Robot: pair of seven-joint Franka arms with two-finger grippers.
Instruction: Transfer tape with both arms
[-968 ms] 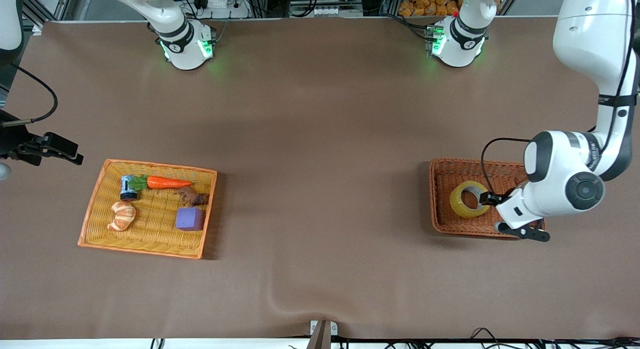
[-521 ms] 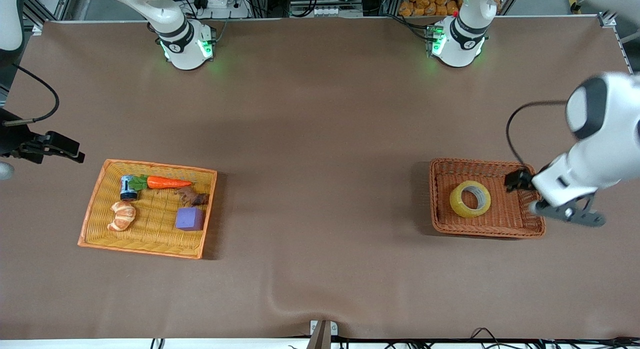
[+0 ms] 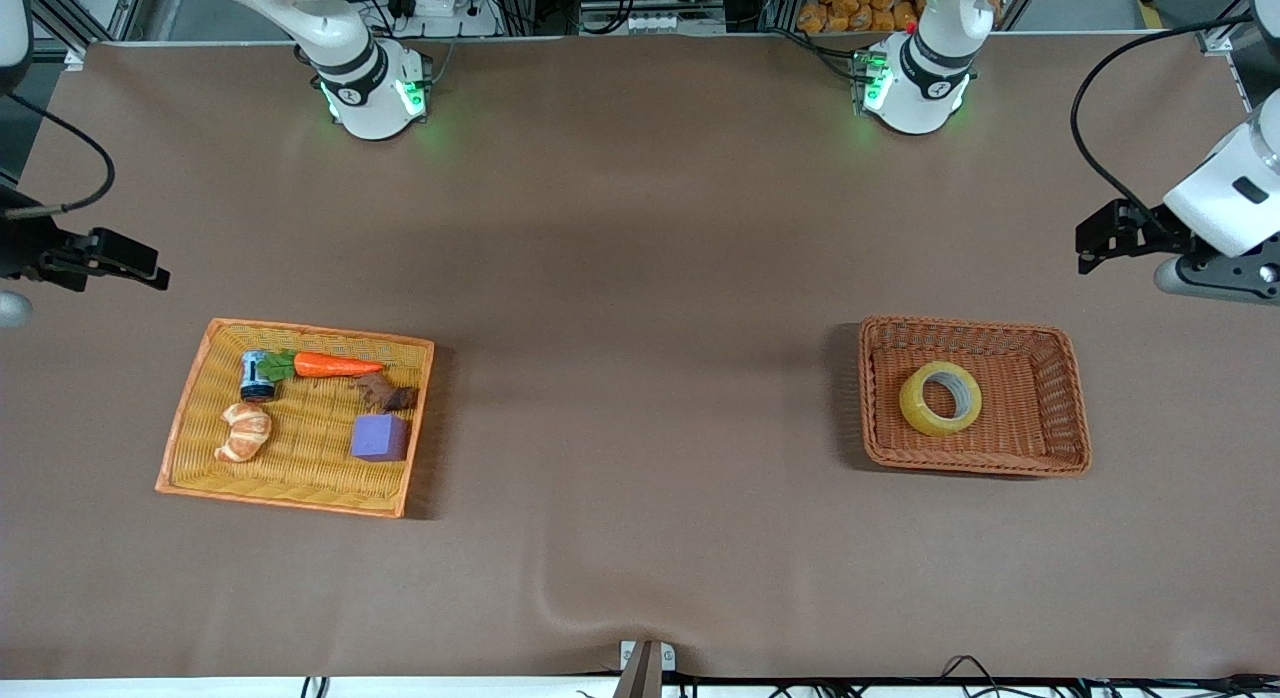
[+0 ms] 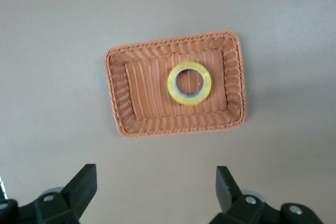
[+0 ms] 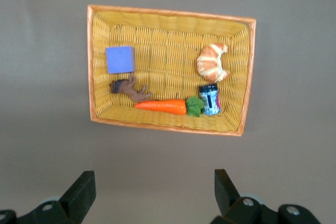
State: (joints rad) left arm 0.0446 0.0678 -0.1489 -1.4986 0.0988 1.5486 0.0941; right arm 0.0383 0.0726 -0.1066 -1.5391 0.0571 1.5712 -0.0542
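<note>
The tape (image 3: 940, 398), a yellow ring with a grey-white core, lies flat in the brown wicker basket (image 3: 1062, 398) toward the left arm's end of the table. It also shows in the left wrist view (image 4: 189, 83), inside that basket (image 4: 118, 95). My left gripper (image 3: 1095, 238) is open and empty, high in the air over bare table beside the basket; its own view (image 4: 156, 182) shows the fingers wide apart. My right gripper (image 3: 150, 270) is open and empty, high over bare table by the yellow basket; its own view (image 5: 155, 182) shows the same.
A yellow basket with an orange rim (image 3: 190, 418) sits toward the right arm's end. It holds a carrot (image 3: 335, 365), a croissant-like piece (image 3: 245, 433), a purple block (image 3: 378, 438), a small can (image 3: 257, 376) and a brown figure (image 3: 388, 392). A fold bulges in the table cover (image 3: 560, 603).
My left gripper has lifted away from the tape and the brown basket and swung up toward the table's end. The tape stayed in the basket. The right arm barely moved.
</note>
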